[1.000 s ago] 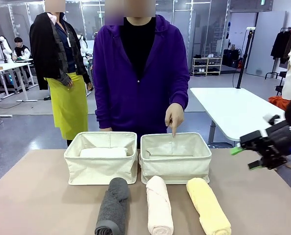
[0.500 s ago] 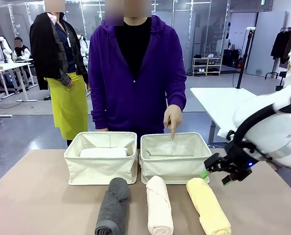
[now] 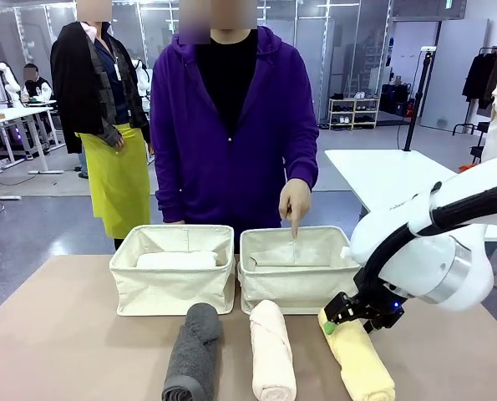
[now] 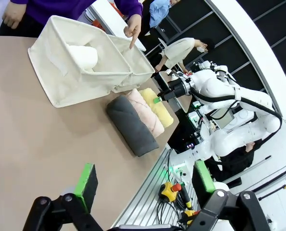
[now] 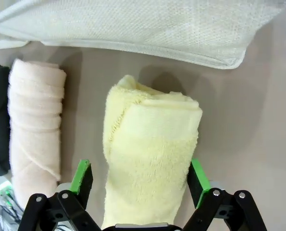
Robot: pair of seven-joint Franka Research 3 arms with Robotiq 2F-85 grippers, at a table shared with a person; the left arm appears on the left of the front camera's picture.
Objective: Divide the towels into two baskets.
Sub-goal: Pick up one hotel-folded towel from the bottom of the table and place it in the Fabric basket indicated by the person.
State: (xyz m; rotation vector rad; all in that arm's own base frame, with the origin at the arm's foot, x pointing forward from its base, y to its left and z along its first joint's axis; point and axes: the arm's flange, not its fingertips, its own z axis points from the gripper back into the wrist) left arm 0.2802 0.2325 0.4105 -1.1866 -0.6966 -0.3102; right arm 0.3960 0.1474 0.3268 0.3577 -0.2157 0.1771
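Two cream baskets stand side by side, the left basket (image 3: 171, 292) holding the white towel (image 3: 177, 260) and the right basket (image 3: 291, 290) with a person's finger (image 3: 296, 224) pointing into it. In front lie the dark grey towel (image 3: 194, 351), the pale pink towel (image 3: 273, 351) and the yellow towel (image 3: 361, 363). My right gripper (image 3: 346, 316) is down over the yellow towel's far end. In the right wrist view its green pads (image 5: 81, 175) straddle the yellow towel (image 5: 150, 144), still wide open. My left gripper (image 4: 145, 185) hangs open above the table, off to the side.
The tan table (image 3: 64, 334) has free room on the left and on the far right. The person in purple (image 3: 231, 125) stands right behind the baskets. A white table (image 3: 390, 184) stands beyond on the right.
My right arm has swung in from the right and come down onto the yellow towel's far end, its jaws narrowing a little. The pointing hand has stayed put.
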